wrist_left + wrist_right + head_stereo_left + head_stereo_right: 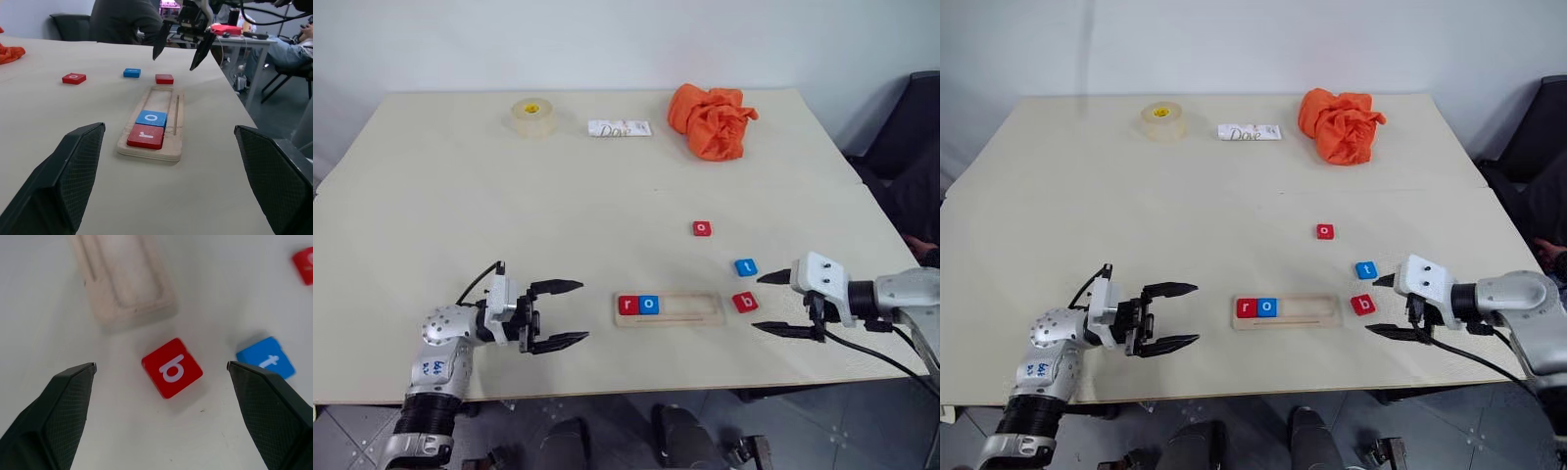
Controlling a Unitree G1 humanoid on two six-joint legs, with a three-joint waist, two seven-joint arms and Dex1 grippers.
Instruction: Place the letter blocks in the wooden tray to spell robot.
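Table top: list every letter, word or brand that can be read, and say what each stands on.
"r": red block, first in the wooden tray.
"o": blue block, second in the tray.
"o": red block, loose on the table.
"t": blue block, loose.
"b": red block, loose.
"Dove": white packet.
Tape roll: yellow mark unreadable.

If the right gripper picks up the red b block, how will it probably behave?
The b block looks like a stiff, flat square, so it should not bend or roll. It lies low on the table, so open fingers may push it sideways first. It seems small and probably light.
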